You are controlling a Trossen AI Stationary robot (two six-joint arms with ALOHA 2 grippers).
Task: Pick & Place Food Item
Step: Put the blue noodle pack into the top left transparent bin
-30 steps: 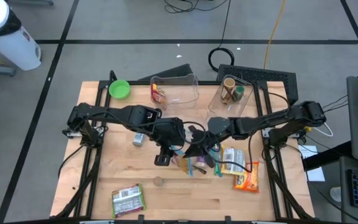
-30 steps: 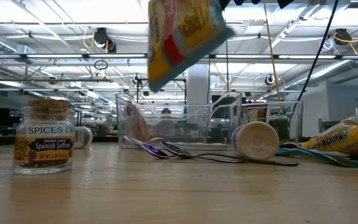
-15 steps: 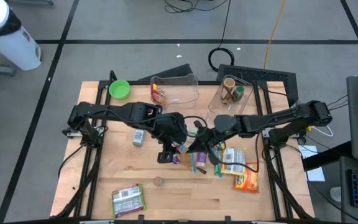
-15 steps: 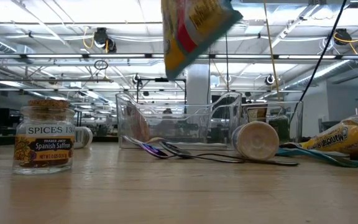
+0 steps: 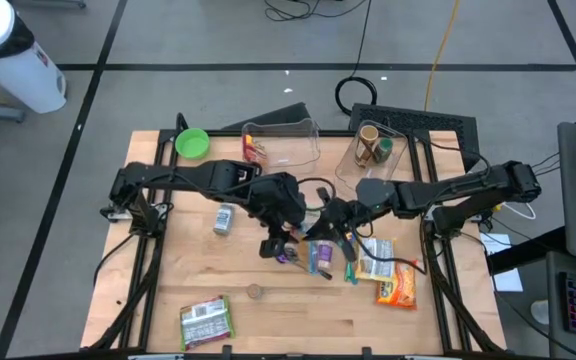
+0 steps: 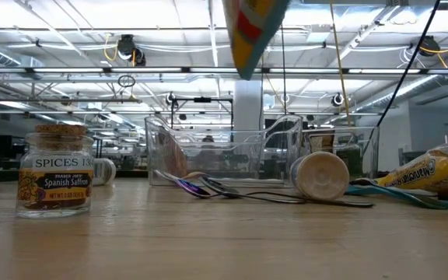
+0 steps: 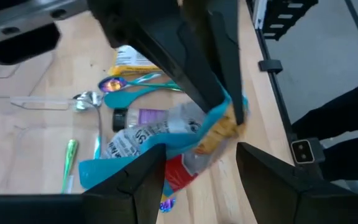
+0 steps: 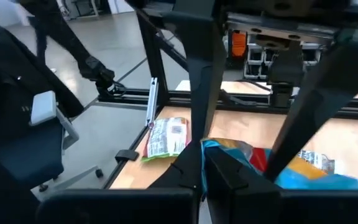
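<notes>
A blue, yellow and red snack bag [image 7: 191, 140] hangs high above the middle of the table; its lower corner shows in the low view [image 6: 251, 39]. My right gripper [image 8: 213, 168] is shut on it and also shows in the high view [image 5: 315, 235]. My left gripper [image 7: 201, 180] is open, one finger on each side of the bag; it also shows in the high view [image 5: 276, 245]. I cannot tell whether its fingers touch the bag. My right gripper pinches the bag's blue edge [image 8: 229, 148] between its two fingers, coming from the table's right side and slanting down. In the left wrist view the fingers close on the bag's upper corner [image 7: 224, 115]. The bag is lifted clear and hangs tilted below them.
Spoons [image 6: 208, 189] and a small bottle [image 6: 321, 175] lie under the bag. A saffron jar [image 6: 55, 171] stands at the left. Two clear bins [image 5: 283, 145] [image 5: 373, 150] and a green bowl [image 5: 192, 143] stand at the back. Snack bags [image 5: 393, 275] lie right, a green packet [image 5: 206, 320] near the front.
Both grippers have gone together toward the table's right edge and a little toward its far edge. The bag has gone with them, risen higher above the table and turned more edge-on in the low view.
</notes>
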